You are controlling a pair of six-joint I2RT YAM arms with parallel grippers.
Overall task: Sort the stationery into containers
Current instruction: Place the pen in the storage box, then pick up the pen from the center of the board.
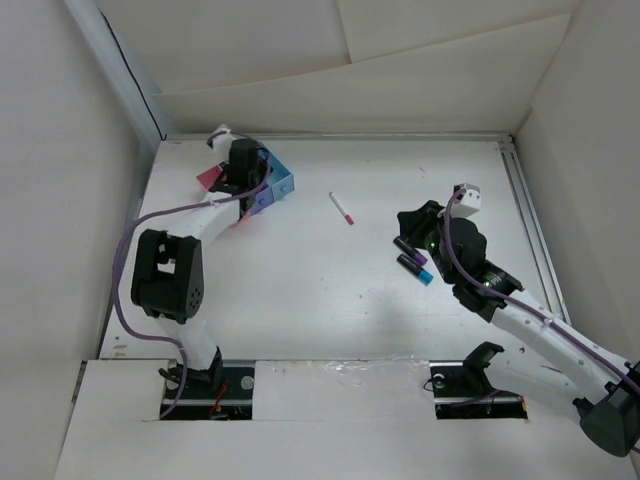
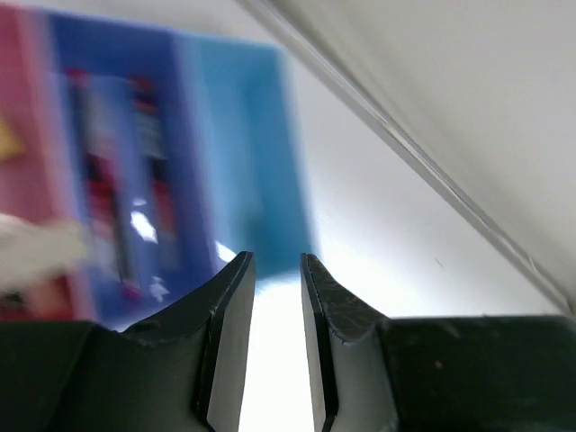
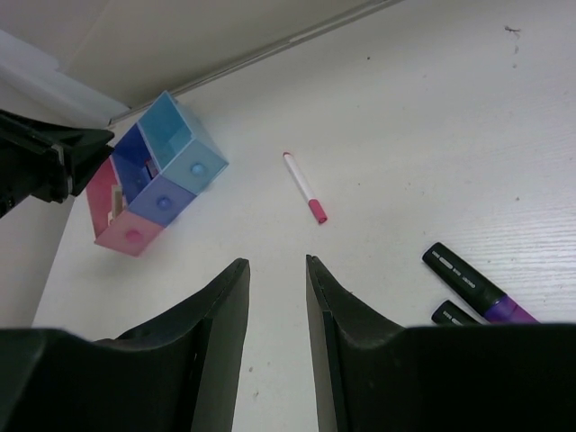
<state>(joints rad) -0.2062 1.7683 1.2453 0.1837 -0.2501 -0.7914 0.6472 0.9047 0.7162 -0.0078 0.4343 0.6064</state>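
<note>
The joined containers (image 1: 272, 187) stand at the far left: pink, medium blue and light blue. My left gripper (image 1: 240, 165) hovers over them, open a little and empty (image 2: 277, 270). Its blurred wrist view shows red-and-white pens (image 2: 117, 180) inside the medium blue bin (image 2: 180, 135), beside the light blue bin (image 2: 247, 153). A white pen with a pink-red cap (image 1: 342, 208) lies mid-table. Two dark markers, one purple-ended (image 1: 406, 245) and one cyan-ended (image 1: 418, 268), lie beside my right gripper (image 1: 412, 222), which is open and empty (image 3: 277, 265). The right wrist view shows the containers (image 3: 153, 175), the pen (image 3: 304, 186) and the purple marker (image 3: 477, 283).
White walls close the table at the back and both sides, with a metal rail (image 1: 525, 220) along the right edge. The left arm's purple cable (image 1: 150, 225) loops near its elbow. A pale piece (image 3: 115, 202) sits in the pink bin.
</note>
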